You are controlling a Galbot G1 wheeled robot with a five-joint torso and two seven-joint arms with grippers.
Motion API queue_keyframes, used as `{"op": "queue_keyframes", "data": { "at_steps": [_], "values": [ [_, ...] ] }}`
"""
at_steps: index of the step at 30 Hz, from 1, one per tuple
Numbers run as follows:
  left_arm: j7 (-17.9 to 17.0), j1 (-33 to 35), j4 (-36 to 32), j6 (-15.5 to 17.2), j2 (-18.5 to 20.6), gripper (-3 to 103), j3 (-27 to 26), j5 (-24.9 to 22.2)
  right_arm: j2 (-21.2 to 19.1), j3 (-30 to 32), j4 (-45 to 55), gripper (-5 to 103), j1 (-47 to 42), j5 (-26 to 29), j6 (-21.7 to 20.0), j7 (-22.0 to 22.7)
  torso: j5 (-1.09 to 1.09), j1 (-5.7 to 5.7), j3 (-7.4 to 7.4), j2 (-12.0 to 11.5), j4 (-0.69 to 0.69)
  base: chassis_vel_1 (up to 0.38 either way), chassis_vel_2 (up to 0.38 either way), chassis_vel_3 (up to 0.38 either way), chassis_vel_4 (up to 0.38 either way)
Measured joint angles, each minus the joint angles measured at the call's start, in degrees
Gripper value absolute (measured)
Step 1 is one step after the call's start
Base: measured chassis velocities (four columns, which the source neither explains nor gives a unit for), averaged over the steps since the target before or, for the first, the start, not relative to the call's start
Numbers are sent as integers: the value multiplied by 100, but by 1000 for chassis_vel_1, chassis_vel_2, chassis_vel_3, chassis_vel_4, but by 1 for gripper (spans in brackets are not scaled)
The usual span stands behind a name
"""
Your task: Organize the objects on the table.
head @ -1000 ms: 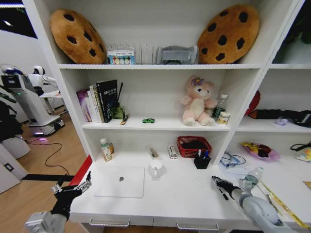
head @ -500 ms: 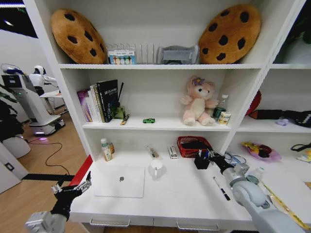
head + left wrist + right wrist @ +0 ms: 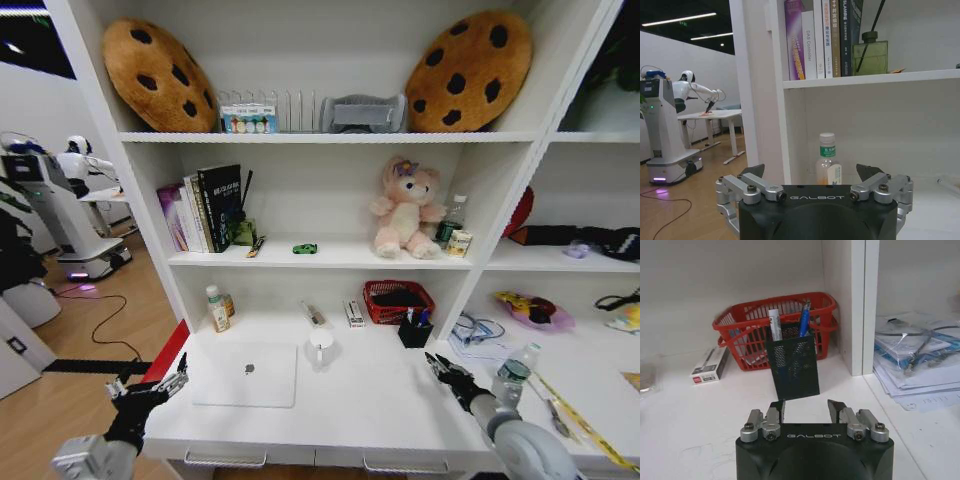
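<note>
Right gripper (image 3: 441, 369): we are hovering over the table (image 3: 380, 405), jaws apart and empty, facing the pen holder (image 3: 792, 365).
Pens (image 3: 804, 319): standing in the holder.
Laptop (image 3: 247, 374): lying unsorted.
Left gripper (image 3: 150, 386): idling wide off the table's edge.

black galbot-marked wrists, silver screws

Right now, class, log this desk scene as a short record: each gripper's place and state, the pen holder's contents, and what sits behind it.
Left gripper: open, hanging off the desk's left front corner, holding nothing
Right gripper: open, empty, facing the pen holder
Black mesh pen holder: upright on the white desk, holding a blue pen and a white pen
Red basket: just behind the holder
Silver laptop: closed, near the desk's front left
</note>
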Motion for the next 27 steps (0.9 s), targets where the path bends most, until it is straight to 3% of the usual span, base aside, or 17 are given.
{"op": "queue_keyframes", "data": {
  "at_steps": [1, 4, 6, 15, 27],
  "values": [
    [0, 0, 0, 0, 0, 100, 0, 0, 0, 0, 0, 49, 0, 0, 0, 0, 0, 0, 0, 0, 0, 0, 0, 0, 0],
    [0, 0, 0, 0, 0, 100, 0, 0, -86, 6, -192, 65, 109, 50, -113, 4, 1, 0, 0, 0, 1, 0, 0, 0, 0],
    [0, 0, 0, 0, 0, 100, 0, 0, -105, 20, -197, 65, 111, 79, -149, -1, 0, 0, 0, 0, 0, 0, 0, 0, 0],
    [0, 0, 0, 0, 0, 100, 0, 0, -176, -12, -436, 101, 146, 67, -61, -197, 0, 0, 0, 0, 0, 0, 0, 0, 0],
    [0, 0, 0, 0, 0, 100, 0, 0, -257, -137, -832, 86, 319, -144, -101, -521, 0, 0, 0, 0, 0, 0, 0, 0, 0]
  ]
}}
